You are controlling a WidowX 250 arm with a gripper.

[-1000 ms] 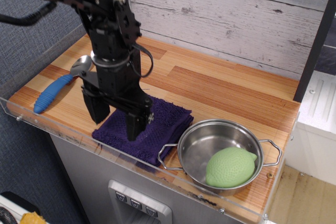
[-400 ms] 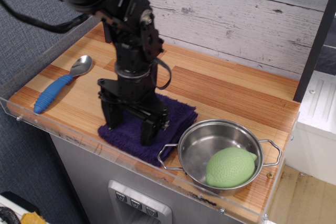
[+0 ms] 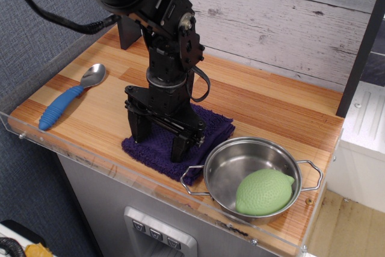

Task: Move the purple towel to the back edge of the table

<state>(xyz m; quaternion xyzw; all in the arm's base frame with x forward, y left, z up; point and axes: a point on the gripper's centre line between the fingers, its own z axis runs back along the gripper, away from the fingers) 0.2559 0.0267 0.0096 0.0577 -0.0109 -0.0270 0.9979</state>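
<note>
The purple towel (image 3: pixel 212 127) lies flat on the wood-plank table (image 3: pixel 264 103) near the front edge, its right corner next to the steel pan. My black gripper (image 3: pixel 159 142) points straight down over the towel's middle. Its two fingers are spread wide, and both fingertips (image 3: pixel 180 150) touch the cloth. Nothing is pinched between them. The arm hides the centre of the towel.
A steel pan (image 3: pixel 231 164) with a green lemon-shaped object (image 3: pixel 263 191) stands at the front right, touching the towel. A blue-handled spoon (image 3: pixel 63 104) lies at the left. A clear acrylic rim (image 3: pixel 90 164) runs along the front. The whitewashed plank wall (image 3: pixel 283 22) rises behind the table.
The arm has moved right and slightly back. The towel has slid right with it, closer to the pan. The finger spread looks unchanged.
</note>
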